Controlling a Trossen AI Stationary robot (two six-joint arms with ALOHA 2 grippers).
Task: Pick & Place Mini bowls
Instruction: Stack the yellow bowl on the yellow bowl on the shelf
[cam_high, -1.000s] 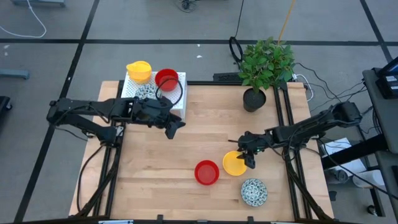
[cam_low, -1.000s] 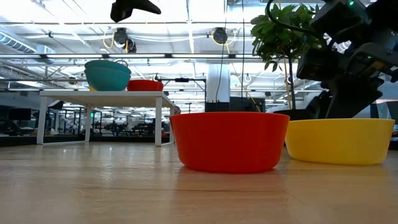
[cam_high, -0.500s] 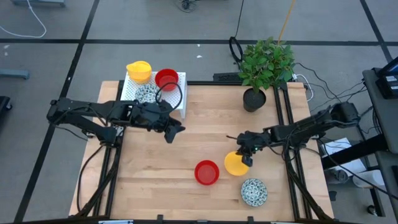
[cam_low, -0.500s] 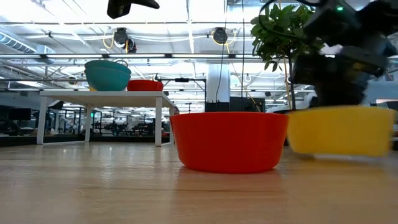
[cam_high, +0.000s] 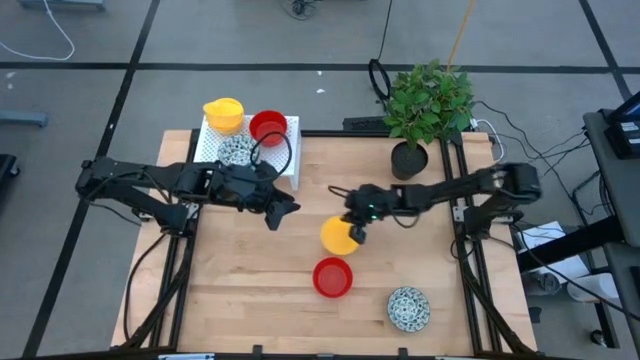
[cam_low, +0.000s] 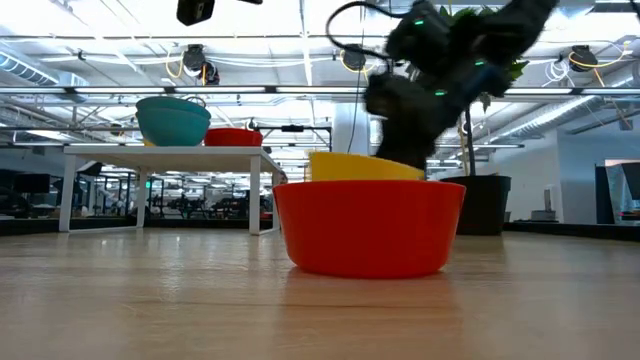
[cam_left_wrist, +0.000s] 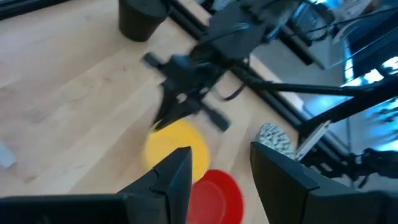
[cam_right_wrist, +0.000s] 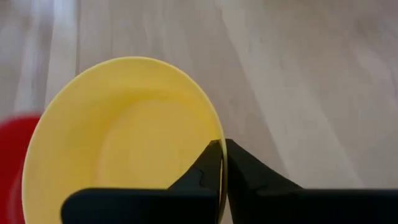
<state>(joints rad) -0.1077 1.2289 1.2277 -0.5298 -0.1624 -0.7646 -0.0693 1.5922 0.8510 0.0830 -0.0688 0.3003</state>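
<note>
My right gripper (cam_high: 354, 228) is pinched shut on the rim of a yellow bowl (cam_high: 339, 236), holding it over the middle of the table (cam_high: 250, 300); the right wrist view shows both fingertips (cam_right_wrist: 214, 163) clamped on its edge. From the low camera that bowl (cam_low: 365, 167) looks lifted off the wood, though the red bowl (cam_low: 368, 227) in front hides its underside, so I can't be sure. On the overhead, the red bowl (cam_high: 333, 277) sits at about six o'clock from the held one, just beside it, and a speckled bowl (cam_high: 408, 308) lies at roughly four o'clock, near the front right corner. My left gripper (cam_high: 283, 208) hovers at nine o'clock from the yellow bowl, fingers apart and holding nothing. At eleven o'clock, on the white rack (cam_high: 288, 158), I see more bowls: yellow (cam_high: 223, 113), red (cam_high: 268, 127) and speckled (cam_high: 236, 150).
</note>
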